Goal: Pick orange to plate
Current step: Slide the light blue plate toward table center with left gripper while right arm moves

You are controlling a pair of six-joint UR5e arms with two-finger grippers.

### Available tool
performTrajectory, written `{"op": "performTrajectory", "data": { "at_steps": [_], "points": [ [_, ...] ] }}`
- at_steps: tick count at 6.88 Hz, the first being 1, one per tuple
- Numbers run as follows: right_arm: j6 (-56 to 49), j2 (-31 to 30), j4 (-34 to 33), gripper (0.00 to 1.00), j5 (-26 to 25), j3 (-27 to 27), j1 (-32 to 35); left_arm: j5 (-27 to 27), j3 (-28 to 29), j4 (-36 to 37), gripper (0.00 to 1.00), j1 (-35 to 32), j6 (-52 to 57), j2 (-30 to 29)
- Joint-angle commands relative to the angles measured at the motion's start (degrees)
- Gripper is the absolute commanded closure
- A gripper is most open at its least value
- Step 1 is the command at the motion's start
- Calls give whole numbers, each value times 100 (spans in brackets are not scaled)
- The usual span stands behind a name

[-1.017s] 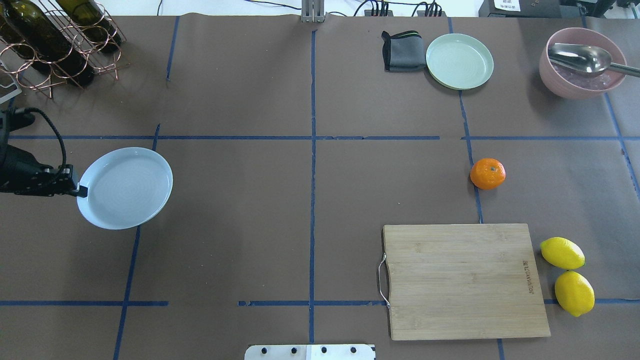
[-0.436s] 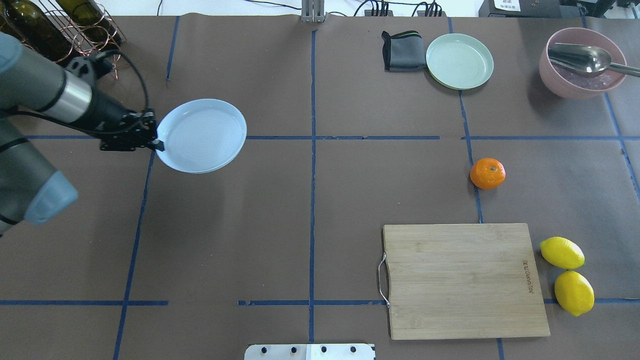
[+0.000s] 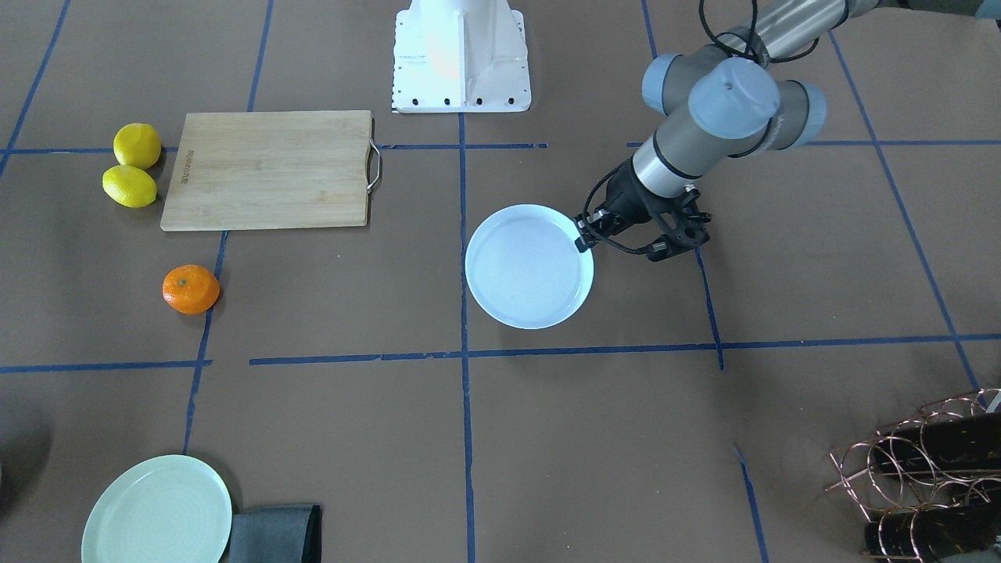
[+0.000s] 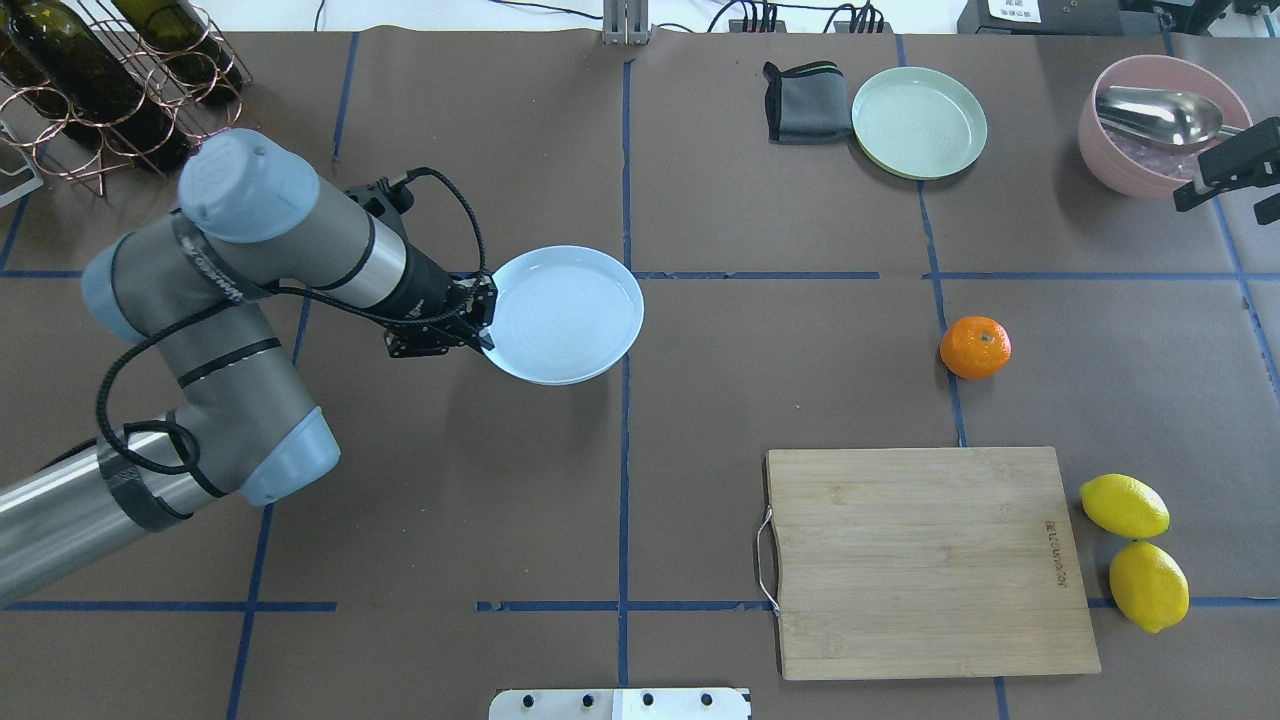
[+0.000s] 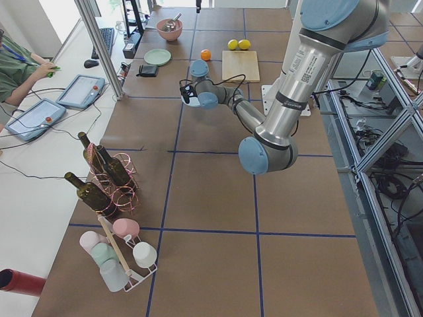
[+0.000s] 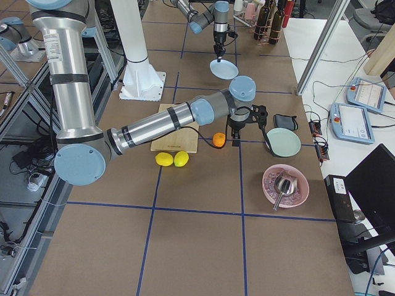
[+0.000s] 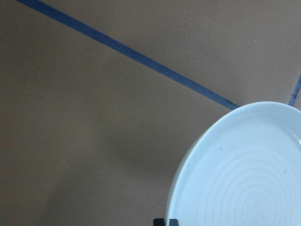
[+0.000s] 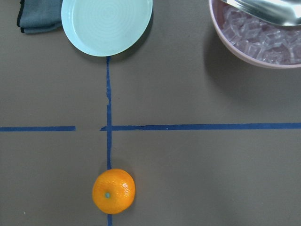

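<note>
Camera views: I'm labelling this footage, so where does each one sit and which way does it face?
Front-facing: across the table, facing the robot; left claw grips the plate.
Overhead: behind the robot, looking forward-down; left arm, right claw.
Exterior left: table's left end; left arm near.
Exterior right: opposite end; right arm near.
Left wrist: down onto the plate rim; claw tips.
Right wrist: down onto the orange; no claw.
Shared: overhead and right wrist both show the orange.

Bright even light from above, soft shadow under the glossy bluish-white round plate [image 7: 244, 179], glare on the white robot base [image 3: 461, 55], views sharp.
</note>
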Motion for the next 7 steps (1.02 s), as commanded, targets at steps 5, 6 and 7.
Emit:
{"op": "performTrajectory", "data": {
  "at_steps": [5, 6, 7],
  "points": [
    [1679, 94, 1095, 0, -748, 53, -1125, 703, 391, -100, 100, 721, -223, -346],
    [1679, 94, 1095, 0, -757, 45, -1143, 703, 400, -249, 86, 729, -214, -338],
    [1687, 94, 1095, 0, -896, 27, -1265, 712, 391, -242, 1, 729, -136, -303]
  ]
}}
